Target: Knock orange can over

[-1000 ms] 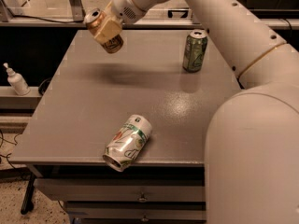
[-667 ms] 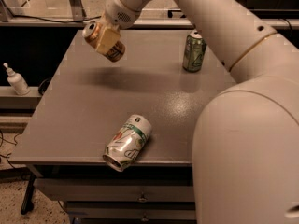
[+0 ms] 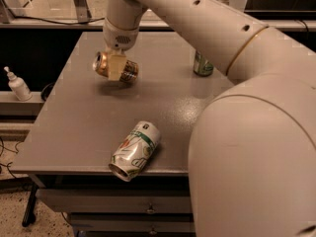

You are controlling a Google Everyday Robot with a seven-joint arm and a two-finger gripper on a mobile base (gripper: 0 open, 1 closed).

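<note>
- The gripper (image 3: 117, 69) sits in the upper left of the frame, over the far left part of the grey surface (image 3: 74, 127), at the end of a cream arm (image 3: 207, 28) that comes in from the right.
- Its jaws are pinched on the orange can (image 3: 130, 72); one pale finger (image 3: 116, 65) crosses the can's middle on the side facing the camera.
- The orange can lies on its side in that grip, its long axis running roughly left to right. Its silver top points to the left edge of the frame and is tipped slightly upward.
- A dark shadow falls on the surface just below the can, and the can appears to be held a little above the surface rather than resting on it.
- A green can (image 3: 202, 65) stands upright to the right of the gripper, near the far right part of the surface. The arm hides its upper part.
- A white can with green and red markings (image 3: 136, 150) lies on its side at lower centre, well apart from the orange can. Its lower end is at the front edge of the surface.
- A white bottle (image 3: 17, 85) stands on a ledge at the left edge of the frame, off the surface.
- The robot's large rounded body (image 3: 252, 162) fills the lower right of the frame.
- Below the surface, drawer fronts with small handles (image 3: 148, 210) are visible.
</note>
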